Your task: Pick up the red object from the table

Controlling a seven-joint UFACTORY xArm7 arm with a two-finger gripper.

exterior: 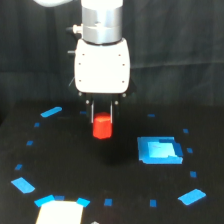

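Here we find the pincer (102,119) pointing straight down beneath its white housing, its two thin fingers running along either flank of the red object (102,126), one on each side. The fingers look pressed against the block's upper part, so we read the pincer as closed on it, though the picture is soft and we cannot make out the contact itself. The block hangs mostly below the fingertips, upright and roughly centred between them. Whether its base rests on the bench (75,160) or has cleared it we cannot tell for certain; the dark surface gives no sharp shadow under it, yet the block seems to sit a little above the plane where the tape marks lie. We judge, then, that the grasp is made and the lift is the step in hand. What the next move calls for is a straight vertical rise, with the squeeze held steady, since only the top of the block is caught and a tilt could let it slip. Outward from there, the blue square patch (160,150) lies well apart toward the exterior view's right, and small blue tape marks (51,112) ring the working area.
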